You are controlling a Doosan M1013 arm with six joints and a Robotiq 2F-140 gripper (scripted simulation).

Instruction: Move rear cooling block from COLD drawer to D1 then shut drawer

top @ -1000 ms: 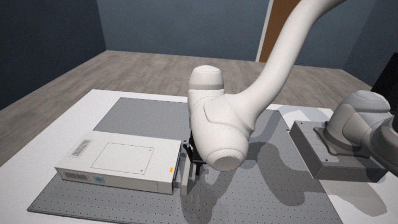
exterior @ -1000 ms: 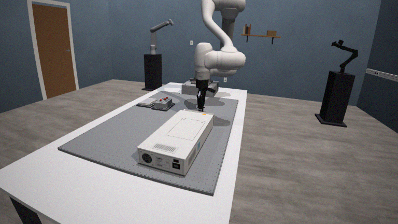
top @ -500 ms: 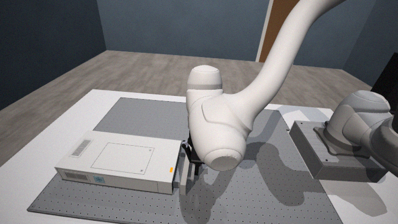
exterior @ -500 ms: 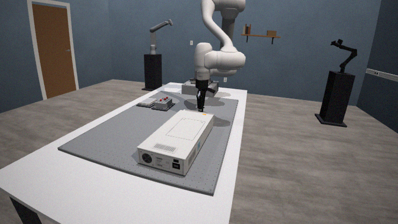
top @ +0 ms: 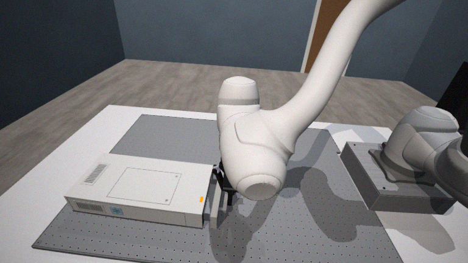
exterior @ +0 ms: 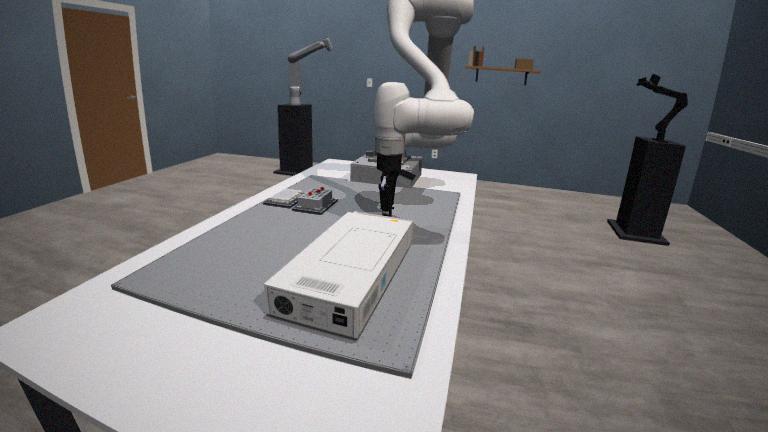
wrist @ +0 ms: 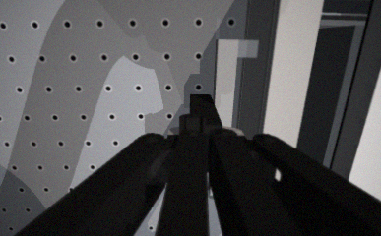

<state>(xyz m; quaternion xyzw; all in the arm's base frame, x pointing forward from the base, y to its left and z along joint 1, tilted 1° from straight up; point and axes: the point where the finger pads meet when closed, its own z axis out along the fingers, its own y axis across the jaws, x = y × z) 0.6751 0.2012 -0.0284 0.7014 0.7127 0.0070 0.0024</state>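
The white cooler COLD [top: 144, 184] [exterior: 345, 266] lies on the grey perforated deck. Its drawer front [top: 214, 206] [wrist: 291, 74] stands a narrow gap out from the body, and the dark gap shows in the wrist view. The orange lamp [top: 200, 198] [exterior: 392, 222] is lit. My gripper [exterior: 386, 209] [wrist: 199, 111] is shut with nothing between the fingers. It points down right at the drawer's handle [wrist: 226, 74]; in the top view the wrist mostly hides it. The cooling block with red tubes [exterior: 314, 198] sits on a deck slot to the arm's own right. The drawer's inside is hidden.
A flat light plate [exterior: 283, 197] lies on the slot beside the block. The arm's grey base plinth [top: 386, 184] [exterior: 368, 169] stands at the far end of the deck [top: 310, 232] [exterior: 237, 246]. The white table's edges [exterior: 169, 370] run close to the deck.
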